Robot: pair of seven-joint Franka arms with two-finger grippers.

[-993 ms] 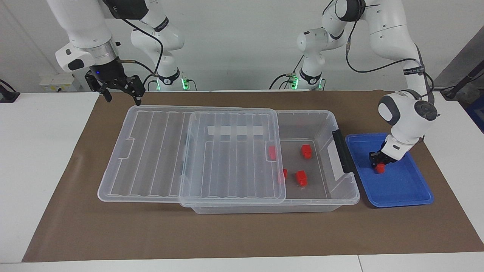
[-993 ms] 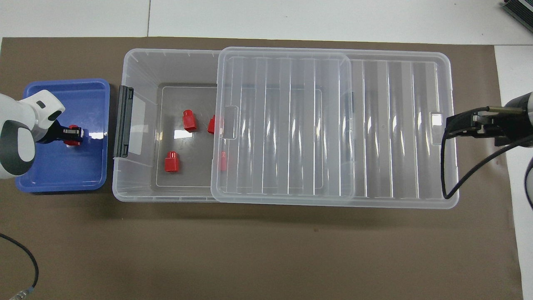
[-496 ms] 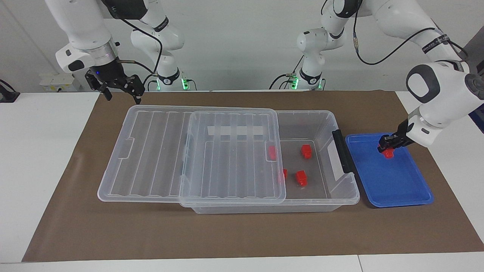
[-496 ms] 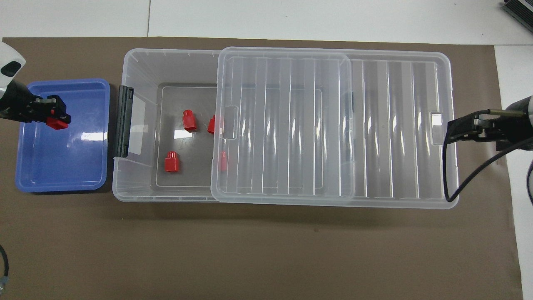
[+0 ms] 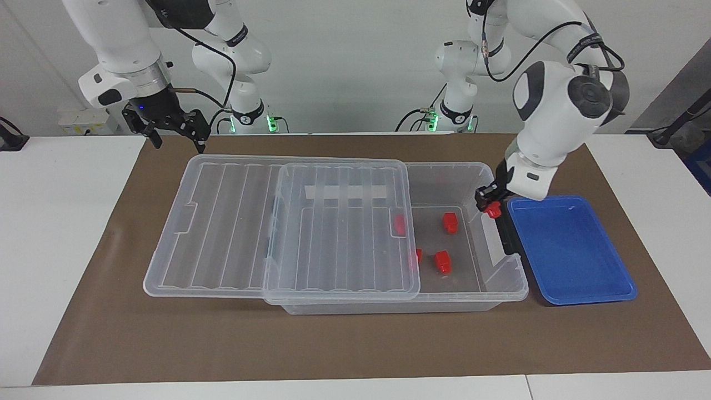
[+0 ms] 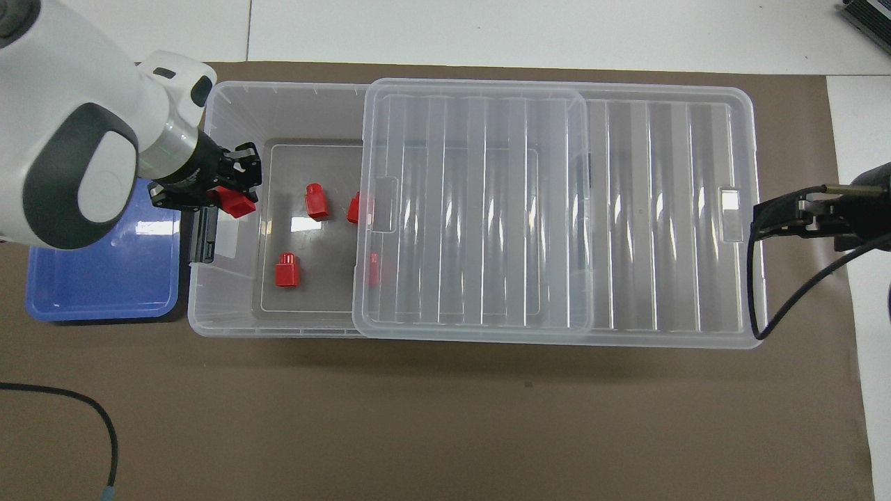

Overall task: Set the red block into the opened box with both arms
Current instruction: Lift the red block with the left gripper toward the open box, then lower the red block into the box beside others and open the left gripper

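Small bright red block (image 5: 492,209), chunky, pinched in left gripper (image 5: 489,203)

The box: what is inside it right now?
Inside the box, two red blocks lie in the uncovered part. Two more sit partly under the slid-back clear lid. Nothing else shows through the lid's ribs.

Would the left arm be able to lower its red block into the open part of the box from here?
Probably yes: the left gripper holds the red block over the box at its handle end, and the lid leaves that end uncovered.
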